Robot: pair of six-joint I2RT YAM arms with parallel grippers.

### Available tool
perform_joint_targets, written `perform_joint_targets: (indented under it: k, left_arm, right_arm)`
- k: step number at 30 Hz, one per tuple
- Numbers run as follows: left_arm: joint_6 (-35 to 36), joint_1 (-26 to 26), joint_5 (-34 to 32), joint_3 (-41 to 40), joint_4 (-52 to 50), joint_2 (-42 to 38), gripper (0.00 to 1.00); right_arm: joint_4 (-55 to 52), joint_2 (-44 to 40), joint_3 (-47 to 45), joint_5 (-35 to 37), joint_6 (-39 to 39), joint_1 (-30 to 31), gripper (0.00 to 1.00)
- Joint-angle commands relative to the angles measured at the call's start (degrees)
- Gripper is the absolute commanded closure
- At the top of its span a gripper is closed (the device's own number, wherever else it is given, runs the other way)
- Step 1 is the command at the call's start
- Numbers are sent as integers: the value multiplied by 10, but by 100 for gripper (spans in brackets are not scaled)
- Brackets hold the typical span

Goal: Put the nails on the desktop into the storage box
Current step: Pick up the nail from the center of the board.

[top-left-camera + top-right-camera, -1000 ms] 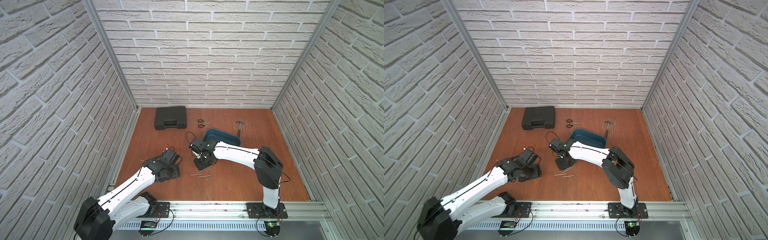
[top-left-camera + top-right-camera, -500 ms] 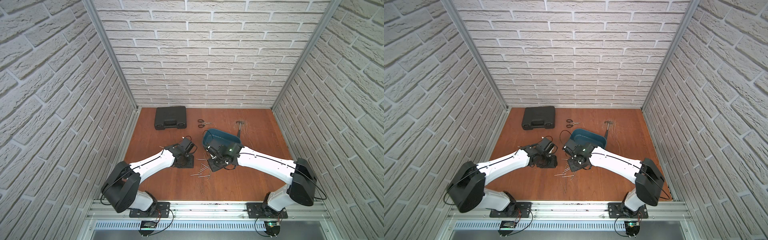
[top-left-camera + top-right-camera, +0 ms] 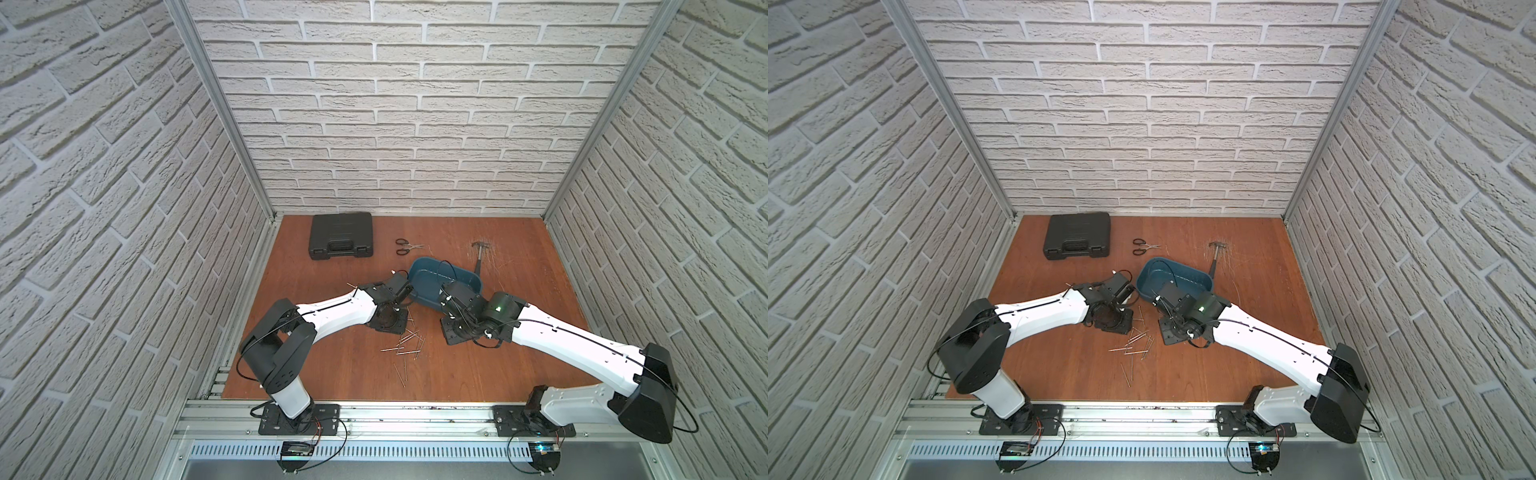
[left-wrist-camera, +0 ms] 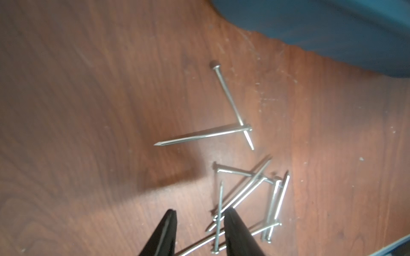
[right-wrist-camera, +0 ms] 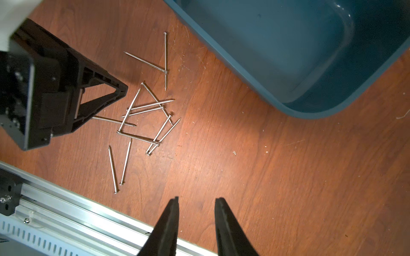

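While its two black fingers stand a little apart with nothing between them, the left gripper (image 4: 200, 210) points down at the edge of the heap of nails (image 5: 153, 104), and one nail lies just beside one finger. The right gripper (image 5: 197, 199) is spread too and holds nothing, above bare desktop (image 5: 266, 177) beside the heap. The nails lie loose and crossed on the desktop, between both grippers, near the teal storage box (image 5: 266, 44) but outside it. Farther back are a black case (image 3: 341, 236), scissors (image 3: 405, 246) and a hammer (image 3: 480, 259).
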Motion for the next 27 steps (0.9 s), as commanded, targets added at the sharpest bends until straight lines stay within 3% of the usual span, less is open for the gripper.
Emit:
perform_joint_targets:
  k: [1, 27]
  left_arm:
    - [5, -12, -13, 15, -9, 16, 60]
    - [6, -21, -13, 27, -8, 51, 74]
  right_arm:
    - [-4, -15, -12, 11, 9, -4, 68]
    - [7, -21, -35, 4, 15, -5, 68]
